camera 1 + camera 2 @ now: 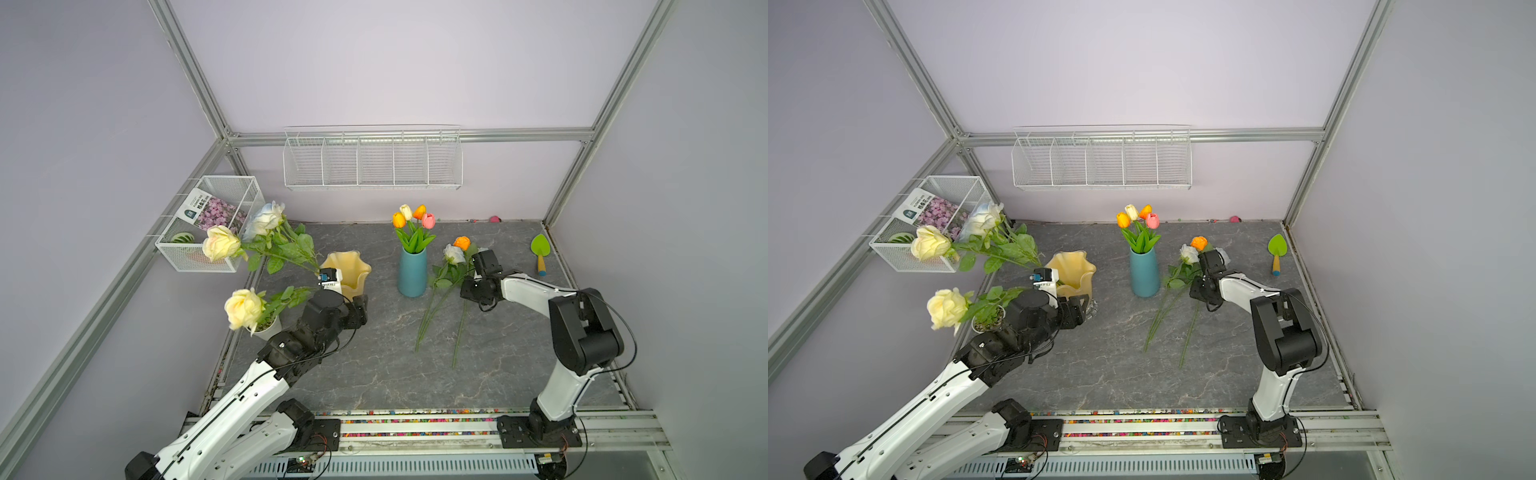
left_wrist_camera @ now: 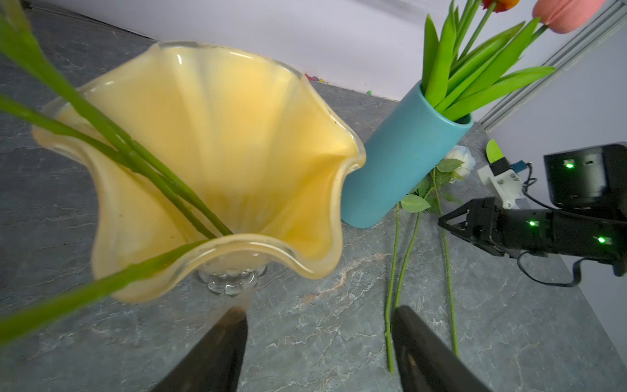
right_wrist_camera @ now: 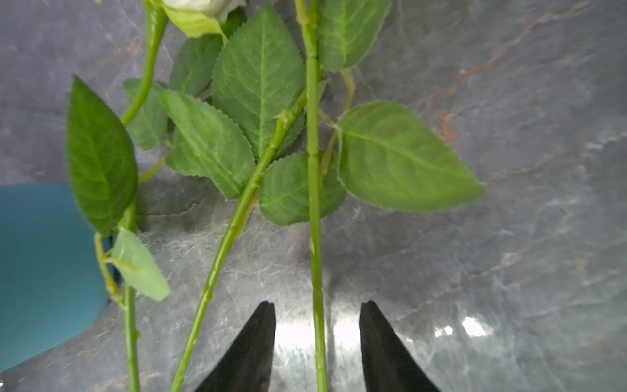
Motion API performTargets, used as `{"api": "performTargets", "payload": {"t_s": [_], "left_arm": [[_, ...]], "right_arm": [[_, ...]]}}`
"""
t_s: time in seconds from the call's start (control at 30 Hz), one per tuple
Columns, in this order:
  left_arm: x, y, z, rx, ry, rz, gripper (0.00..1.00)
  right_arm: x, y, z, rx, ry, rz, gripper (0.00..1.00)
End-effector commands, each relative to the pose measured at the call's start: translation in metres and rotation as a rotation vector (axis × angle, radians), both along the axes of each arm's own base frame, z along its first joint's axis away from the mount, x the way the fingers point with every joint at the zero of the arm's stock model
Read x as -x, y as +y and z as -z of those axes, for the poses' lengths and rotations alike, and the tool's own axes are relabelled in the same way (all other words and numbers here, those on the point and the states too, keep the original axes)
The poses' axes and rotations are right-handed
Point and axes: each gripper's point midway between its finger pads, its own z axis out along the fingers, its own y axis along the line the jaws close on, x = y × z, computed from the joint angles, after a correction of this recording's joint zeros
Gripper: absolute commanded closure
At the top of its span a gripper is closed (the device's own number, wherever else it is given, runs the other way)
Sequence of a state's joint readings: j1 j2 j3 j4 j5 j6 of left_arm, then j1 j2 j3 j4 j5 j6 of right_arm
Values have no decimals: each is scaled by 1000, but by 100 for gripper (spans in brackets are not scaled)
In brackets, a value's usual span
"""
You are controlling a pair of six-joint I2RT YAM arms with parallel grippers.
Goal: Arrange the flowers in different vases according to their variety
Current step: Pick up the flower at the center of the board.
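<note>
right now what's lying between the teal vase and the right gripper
Two leafy rose stems lie on the table between the teal vase and the right gripper, clearest in the right wrist view; a third stem sits between its fingers.

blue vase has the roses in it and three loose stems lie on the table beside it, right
Not quite. The blue vase holds tulips, not roses, as both top views show. The three loose stems do lie on the table beside it.
</note>
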State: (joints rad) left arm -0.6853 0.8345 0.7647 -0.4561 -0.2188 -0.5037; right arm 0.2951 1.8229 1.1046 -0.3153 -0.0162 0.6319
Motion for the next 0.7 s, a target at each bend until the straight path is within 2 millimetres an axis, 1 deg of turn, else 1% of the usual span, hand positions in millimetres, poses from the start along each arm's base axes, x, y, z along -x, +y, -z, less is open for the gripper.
{"api": "performTargets", "payload": {"t_s": [0.0,0.1,0.23,0.37,0.4,0.43,0.53,0.63,0.67], "left_arm": [[8,-7,1,11,23,36,28],[12,-12,1,12,31,61,28],[20,-24,2,32,60,114,28],[28,-32,5,36,76,143,28],[30,-35,6,39,78,154,27],[31,-37,7,42,80,159,27],[36,-44,10,44,92,182,27],[40,-53,12,72,109,224,27],[41,-56,12,83,106,236,27]], "right_arm": [[3,-7,12,59,48,15,56],[0,-5,19,65,61,12,60],[-4,-5,23,72,66,15,71],[-2,-7,17,73,52,17,95],[0,-9,13,78,40,24,99],[1,-11,9,83,29,28,100],[6,-17,-12,86,-35,35,100],[12,-23,-42,79,-124,35,100],[13,-22,-56,68,-163,24,100]]}}
